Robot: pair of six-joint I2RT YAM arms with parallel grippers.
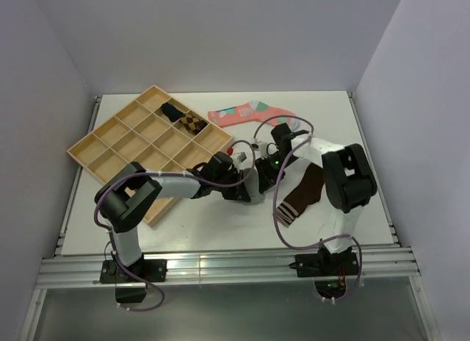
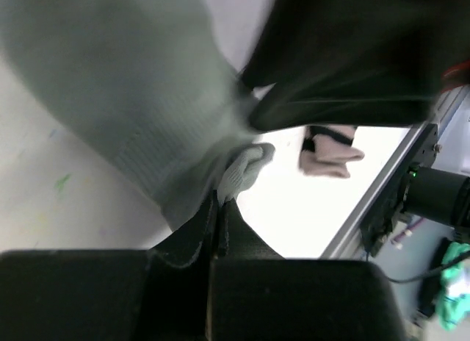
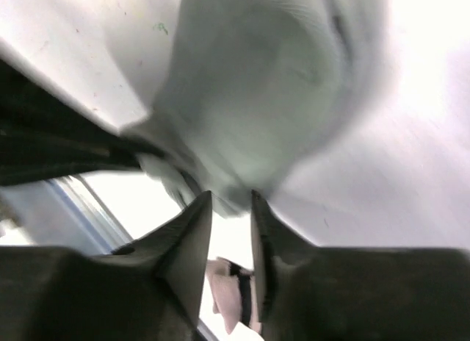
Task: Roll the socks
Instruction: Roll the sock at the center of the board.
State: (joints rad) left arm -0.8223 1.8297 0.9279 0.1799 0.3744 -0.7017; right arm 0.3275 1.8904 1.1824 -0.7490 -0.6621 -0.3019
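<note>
From above, the left gripper and the right gripper are meeting nose to nose near the middle of the white table. The long dark brown sock with a white-striped cuff is lying flat just to the right of them, under the right arm. A pale wooden tray divided into compartments is sitting at the left of the table. A coral-pink patterned sock is lying near the far edge, well apart from the grippers.

In the left wrist view, the short plain grey fabric sock is spreading out over the table ahead of the black fingers. The fingers are pressing together on its bunched edge and pinching the fabric between them. The dark right arm is looming close above.

In the right wrist view, the grey sock is filling the upper frame, blurred. The right fingers are standing slightly apart, with bright light showing through the narrow gap. The sock's lower edge is lying just beyond their tips, not clamped.
</note>
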